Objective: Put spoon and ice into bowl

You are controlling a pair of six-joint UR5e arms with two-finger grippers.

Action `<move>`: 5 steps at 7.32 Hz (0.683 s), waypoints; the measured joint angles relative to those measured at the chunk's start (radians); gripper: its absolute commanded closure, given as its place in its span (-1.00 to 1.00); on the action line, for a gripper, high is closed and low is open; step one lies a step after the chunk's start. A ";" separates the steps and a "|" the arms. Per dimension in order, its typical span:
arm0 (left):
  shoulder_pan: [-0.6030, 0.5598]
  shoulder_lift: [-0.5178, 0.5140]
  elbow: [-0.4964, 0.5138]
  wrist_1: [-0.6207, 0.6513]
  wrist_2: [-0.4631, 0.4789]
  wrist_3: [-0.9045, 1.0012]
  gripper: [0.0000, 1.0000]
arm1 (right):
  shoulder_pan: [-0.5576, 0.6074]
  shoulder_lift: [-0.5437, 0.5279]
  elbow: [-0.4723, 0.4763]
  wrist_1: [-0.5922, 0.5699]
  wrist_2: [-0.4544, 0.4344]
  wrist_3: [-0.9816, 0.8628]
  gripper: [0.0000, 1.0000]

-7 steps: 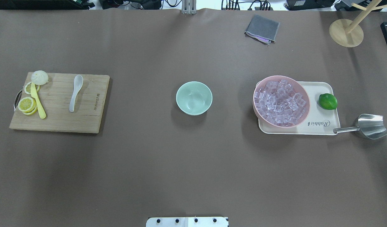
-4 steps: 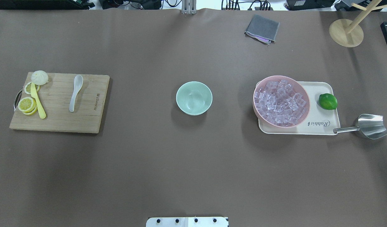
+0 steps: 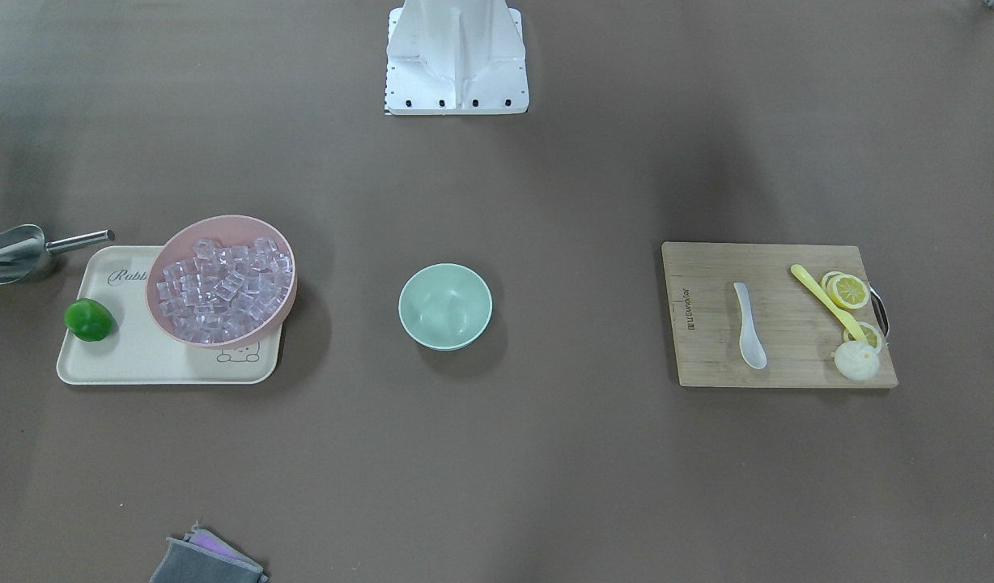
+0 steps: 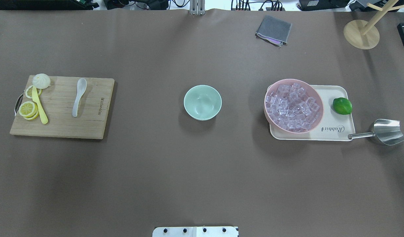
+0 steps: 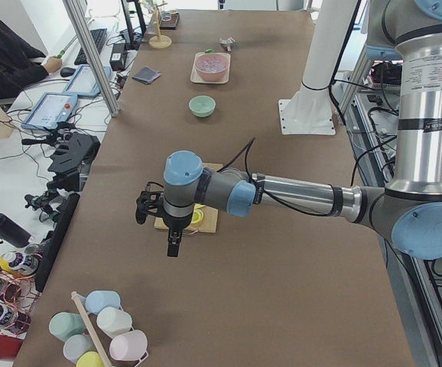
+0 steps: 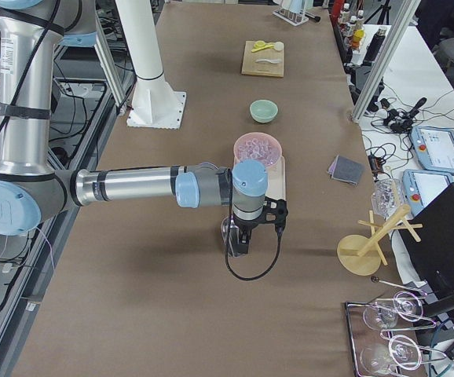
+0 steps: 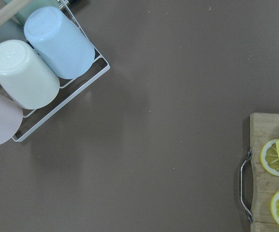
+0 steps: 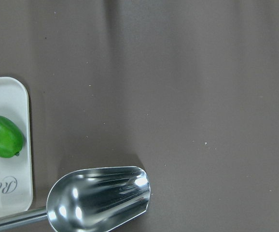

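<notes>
Overhead view, left of frame: spoon (image 4: 78, 97) lay flat on the cutting board (image 4: 90, 126), scoop end toward the top edge, apart from the lemon slices (image 4: 27, 109). It looked like light, stiff, slick plastic; best pinched across the narrow handle, I judged.

Centre: bowl (image 4: 218, 102) stood empty on the table (image 4: 202, 181).

Right: ice (image 4: 292, 107) was heaped in the pink bowl (image 4: 266, 110) on the tray (image 4: 335, 133). The cubes were small and glossy, likely slippery, so the metal scoop (image 4: 386, 131) beside the tray, taken by its handle, seemed the surer way.

Left claw (image 5: 173, 247) and right claw (image 6: 238, 246) showed only in the side views, so I could not tell their opening, but both were holding nothing.
</notes>
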 measured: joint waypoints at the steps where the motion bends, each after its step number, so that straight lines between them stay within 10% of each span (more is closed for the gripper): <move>1: 0.000 0.000 0.000 -0.001 0.000 -0.001 -0.97 | 0.000 0.000 0.000 0.000 0.000 0.001 -1.00; 5: 0.007 0.000 0.000 -0.003 0.000 -0.004 -0.97 | -0.004 0.000 0.000 0.000 0.000 0.003 -1.00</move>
